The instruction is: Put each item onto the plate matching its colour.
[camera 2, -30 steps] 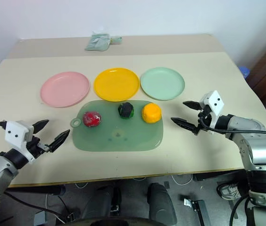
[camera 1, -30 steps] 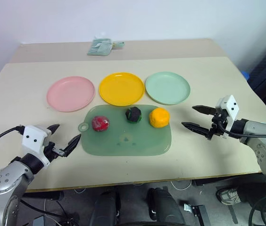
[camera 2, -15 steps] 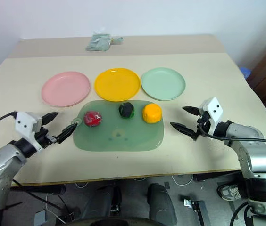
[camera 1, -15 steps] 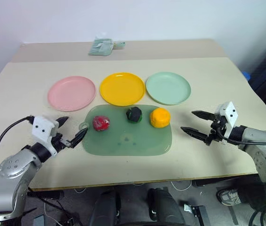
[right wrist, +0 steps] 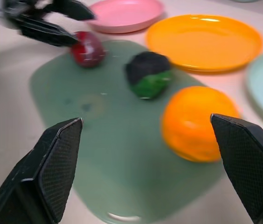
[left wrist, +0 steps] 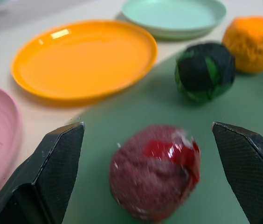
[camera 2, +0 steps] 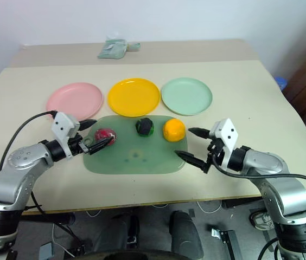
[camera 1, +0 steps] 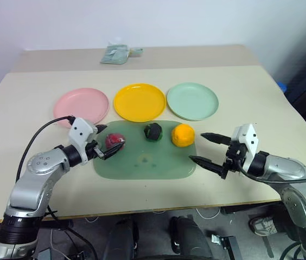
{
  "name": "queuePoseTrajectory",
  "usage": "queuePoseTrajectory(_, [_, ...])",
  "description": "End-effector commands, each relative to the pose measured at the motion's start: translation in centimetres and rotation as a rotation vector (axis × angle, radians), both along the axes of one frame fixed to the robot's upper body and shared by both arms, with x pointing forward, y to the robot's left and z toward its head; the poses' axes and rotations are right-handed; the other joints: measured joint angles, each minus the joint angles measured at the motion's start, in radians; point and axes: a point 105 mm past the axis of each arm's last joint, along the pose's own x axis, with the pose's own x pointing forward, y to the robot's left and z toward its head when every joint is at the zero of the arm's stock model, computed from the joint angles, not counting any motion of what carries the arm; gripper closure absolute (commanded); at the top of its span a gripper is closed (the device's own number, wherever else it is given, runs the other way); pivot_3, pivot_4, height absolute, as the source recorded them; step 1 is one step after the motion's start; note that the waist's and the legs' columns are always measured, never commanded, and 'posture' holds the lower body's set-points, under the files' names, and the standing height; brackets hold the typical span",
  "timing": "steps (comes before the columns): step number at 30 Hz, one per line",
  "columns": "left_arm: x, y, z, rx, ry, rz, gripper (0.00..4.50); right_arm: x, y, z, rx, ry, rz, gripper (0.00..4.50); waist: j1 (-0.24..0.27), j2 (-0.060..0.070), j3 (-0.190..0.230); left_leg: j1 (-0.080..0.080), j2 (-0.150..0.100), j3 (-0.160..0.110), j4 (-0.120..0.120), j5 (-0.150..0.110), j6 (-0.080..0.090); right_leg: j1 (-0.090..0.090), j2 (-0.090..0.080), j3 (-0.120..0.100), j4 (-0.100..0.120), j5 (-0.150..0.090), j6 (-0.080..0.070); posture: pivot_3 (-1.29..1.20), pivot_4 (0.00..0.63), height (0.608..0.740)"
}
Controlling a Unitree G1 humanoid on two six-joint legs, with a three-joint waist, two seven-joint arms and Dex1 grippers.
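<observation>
Nothing sorted yet: I see all three items on the green mat (camera 1: 142,162), plates bare, both my hands spread apart, left hand (camera 1: 109,145) bracketing the red item (camera 1: 115,141).

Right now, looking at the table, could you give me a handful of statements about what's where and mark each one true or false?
1. The red item lies on the green mat. True.
2. The orange item already sits on the yellow plate. False: it is on the mat, and the yellow plate is bare.
3. The left gripper is open, one finger on each side of the red item. True.
4. The right gripper is shut on the dark green item. False: it is open and holds nothing, beside the mat's edge near the orange item.
5. The pink plate stands between the yellow plate and the mint green plate. False: the yellow plate is the middle one.
</observation>
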Motion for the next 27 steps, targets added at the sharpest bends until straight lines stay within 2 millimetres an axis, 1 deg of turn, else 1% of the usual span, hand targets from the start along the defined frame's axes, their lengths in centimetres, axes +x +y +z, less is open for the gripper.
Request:
queuePoseTrajectory(1, [0.2,-0.2,0.2,0.041,-0.003,-0.028,0.00,-1.1,1.1,1.5,-0.004,-0.045,0.056,0.05,-0.002,0.000,0.000,0.000,0.000,0.000,0.000,0.000,0.000,0.000,0.000,0.000,0.000,0.000,0.000,0.00,0.150,0.740])
queuePoseTrajectory(6, [0.5,0.0,-1.1,0.091,0.048,-0.020,0.00,-1.4,1.8,1.8,0.003,-0.052,0.057,0.05,-0.003,0.000,0.000,0.000,0.000,0.000,0.000,0.000,0.000,0.000,0.000,0.000,0.000,0.000,0.000,0.00,0.150,0.740])
queuePoseTrajectory(12, [0.9,-0.4,-1.2,0.073,0.054,-0.017,0.00,-1.2,2.1,2.0,0.010,-0.057,0.054,0.05,-0.003,0.000,0.000,0.000,0.000,0.000,0.000,0.000,0.000,0.000,0.000,0.000,0.000,0.000,0.000,0.00,0.150,0.740])
queuePoseTrajectory(15, [0.9,-0.3,-1.3,0.069,0.051,-0.006,0.88,-0.8,2.3,2.4,0.017,-0.066,0.057,0.00,-0.003,0.000,0.000,0.000,0.000,0.000,0.000,0.000,0.000,0.000,0.000,0.000,0.000,0.000,0.000,0.00,0.150,0.740])
queuePoseTrajectory(17, [0.8,-0.3,-1.3,0.068,0.050,-0.003,1.88,-0.7,2.3,2.5,0.019,-0.071,0.058,0.00,-0.003,0.000,0.000,0.000,0.000,0.000,0.000,0.000,0.000,0.000,0.000,0.000,0.000,0.000,0.000,0.00,0.150,0.740])
queuePoseTrajectory(18, [0.8,-0.3,-1.3,0.068,0.051,-0.003,2.20,-0.5,2.4,2.7,0.021,-0.075,0.057,0.00,-0.003,0.000,0.000,0.000,0.000,0.000,0.000,0.000,0.000,0.000,0.000,0.000,0.000,0.000,0.000,0.00,0.150,0.740])
queuePoseTrajectory(23, [0.6,0.2,-1.3,0.060,0.044,0.024,2.20,0.1,2.5,3.0,0.026,-0.089,0.062,0.00,-0.003,0.000,0.000,0.000,0.000,0.000,0.000,0.000,0.000,0.000,0.000,0.000,0.000,0.000,0.001,0.00,0.150,0.740])
queuePoseTrajectory(26, [1.1,1.1,-0.1,0.022,-0.017,0.097,2.20,0.2,2.7,3.2,0.028,-0.097,0.067,0.00,-0.003,0.000,0.000,0.000,0.000,0.000,0.000,0.000,0.000,0.000,0.000,0.000,0.000,0.000,0.001,0.00,0.150,0.740])
queuePoseTrajectory(27, [1.8,2.0,0.8,0.003,-0.072,0.166,2.20,0.2,2.7,3.3,0.029,-0.099,0.068,0.00,-0.003,0.000,0.000,0.000,0.000,0.000,0.000,0.000,0.000,0.000,0.000,0.000,0.000,0.001,0.001,0.00,0.150,0.740])
